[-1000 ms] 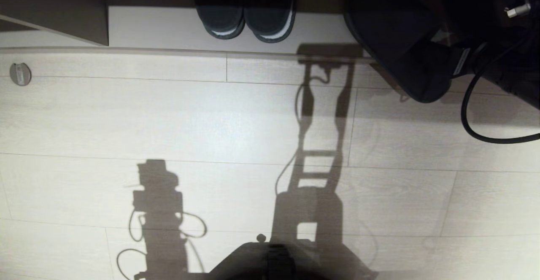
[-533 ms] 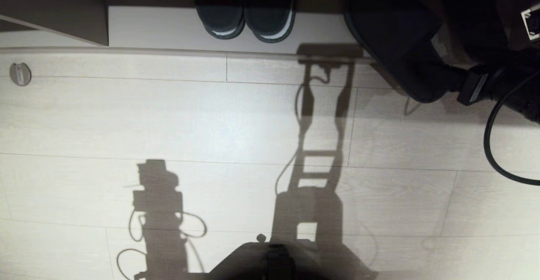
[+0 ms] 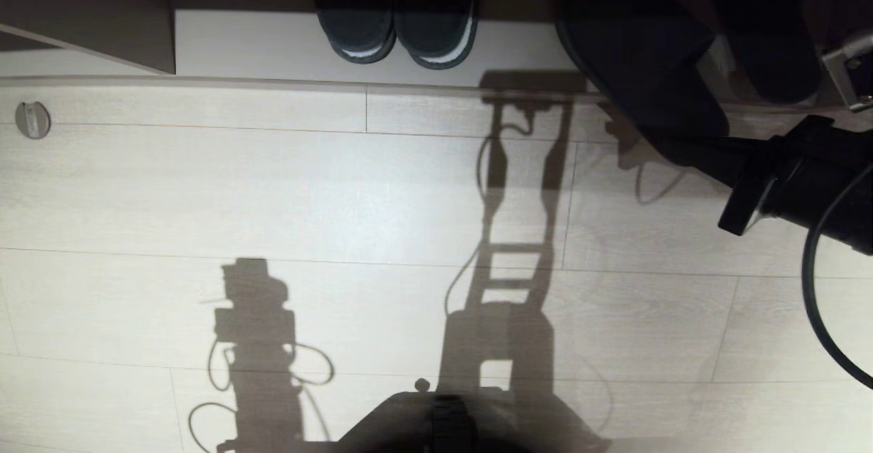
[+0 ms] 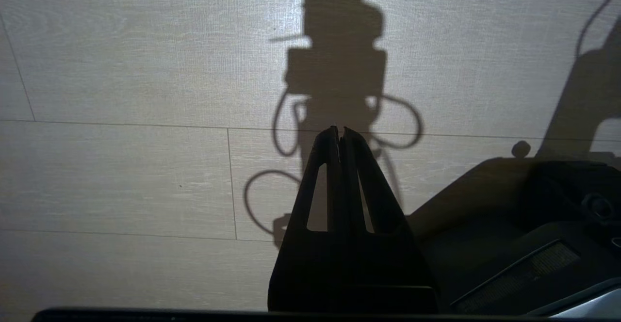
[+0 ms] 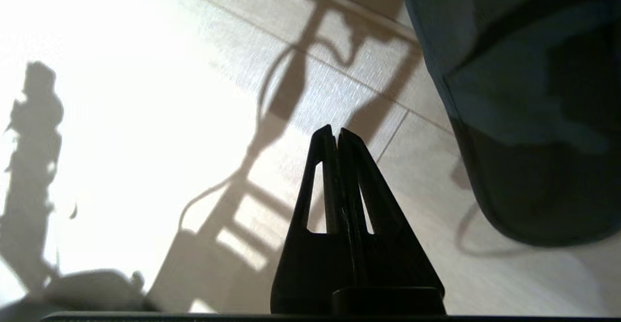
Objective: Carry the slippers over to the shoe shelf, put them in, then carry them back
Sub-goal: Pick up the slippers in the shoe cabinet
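My right gripper (image 5: 336, 133) is pressed together, holding nothing. A slipper (image 5: 529, 118) lies just beside it on the shelf, sticking out over the edge. My left gripper (image 4: 339, 134) is pressed together too.

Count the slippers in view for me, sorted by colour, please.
Dark slippers with white sole edges: 2
Grey-blue slippers: 2, the second one deep in shadow on the far right
Total: 4
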Robot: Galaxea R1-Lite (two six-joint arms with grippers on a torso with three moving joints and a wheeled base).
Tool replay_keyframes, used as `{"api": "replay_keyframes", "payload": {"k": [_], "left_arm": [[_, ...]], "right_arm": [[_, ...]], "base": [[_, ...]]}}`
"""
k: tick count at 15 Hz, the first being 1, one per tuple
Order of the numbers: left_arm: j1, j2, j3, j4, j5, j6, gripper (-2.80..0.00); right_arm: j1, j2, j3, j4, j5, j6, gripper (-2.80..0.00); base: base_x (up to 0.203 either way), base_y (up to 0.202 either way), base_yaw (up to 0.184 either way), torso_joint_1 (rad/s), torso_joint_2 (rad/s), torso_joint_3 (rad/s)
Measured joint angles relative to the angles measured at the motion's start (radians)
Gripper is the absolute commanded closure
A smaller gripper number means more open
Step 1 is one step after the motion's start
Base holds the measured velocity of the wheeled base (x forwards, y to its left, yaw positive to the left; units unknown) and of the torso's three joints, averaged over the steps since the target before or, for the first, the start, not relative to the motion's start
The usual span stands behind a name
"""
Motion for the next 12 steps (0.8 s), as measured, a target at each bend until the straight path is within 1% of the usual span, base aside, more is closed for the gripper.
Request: {"api": "replay_keyframes", "payload": {"k": [2, 4, 5, 9, 12], "left_arm": [[0.0, 0.0, 0.0, 0.0, 0.0, 0.0, 0.0], [-0.001, 0.0, 0.0, 0.0, 0.0, 0.0, 0.0], [-0.001, 0.0, 0.0, 0.0, 0.0, 0.0, 0.0], [-0.001, 0.0, 0.0, 0.0, 0.0, -0.001, 0.0], [0.0, 0.0, 0.0, 0.0, 0.0, -0.001, 0.0]], "right_arm": [[0.044, 0.103, -0.069, -0.104, -0.098, -0.003, 0.0], [0.075, 0.206, -0.173, -0.223, -0.203, -0.006, 0.0], [0.084, 0.263, -0.228, -0.256, -0.238, -0.006, 0.0], [0.091, 0.414, -0.425, -0.356, -0.311, -0.01, 0.0], [0.062, 0.448, -0.483, -0.342, -0.318, -0.013, 0.0]], "base": [[0.0, 0.0, 0.0, 0.0, 0.0, 0.0], [0.0, 0.0, 0.0, 0.0, 0.0, 0.0], [0.0, 0.0, 0.0, 0.0, 0.0, 0.0], [0.0, 0.0, 0.0, 0.0, 0.0, 0.0], [0.0, 0.0, 0.0, 0.0, 0.0, 0.0]]}}
